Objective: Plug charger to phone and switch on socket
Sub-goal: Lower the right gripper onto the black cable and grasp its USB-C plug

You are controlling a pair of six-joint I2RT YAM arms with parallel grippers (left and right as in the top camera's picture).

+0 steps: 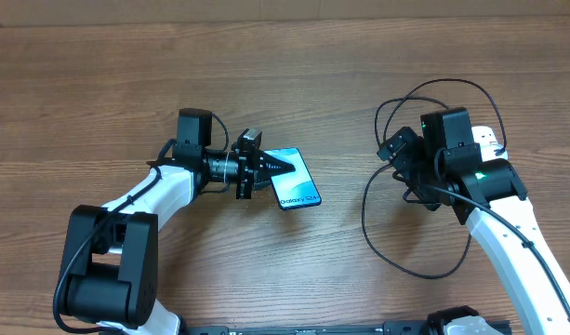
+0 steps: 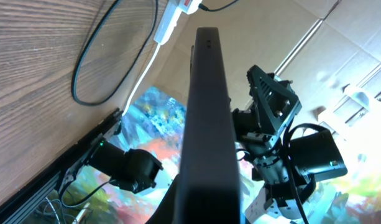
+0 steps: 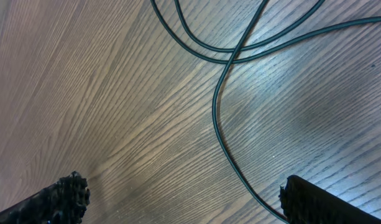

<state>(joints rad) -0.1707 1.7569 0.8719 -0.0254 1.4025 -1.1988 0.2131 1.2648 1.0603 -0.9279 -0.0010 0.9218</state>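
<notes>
1. L fingers (image 1: 269, 167) are clamped on the phone (image 1: 299, 186), gripping it at its upper-left part in the overhead view.
2. Phone sits center-left over the table (image 1: 99, 74), blue-green screen up, "Galaxy S24+" text at its lower end. L wrist cam sees it edge-on as a dark slab w/ a gap btwn it and the wood, so it looks raised off the table.
3. R fingers (image 3: 181, 190) are spread wide, nothing btwn them, hovering over the charger's black cable at the right side, well apart from the phone.
4. Charger (image 1: 364, 212) lies in loose black loops around and below the R arm; R wrist cam shows two strands crossing and one running down btwn the fingers (no contact visible). Its plug tip and plug head can't be made out.
5. Socket (image 2: 174, 15): only a white end w/ a red mark and its white cord show in the L wrist cam, next to a charger loop. Switch state can't be told.
</notes>
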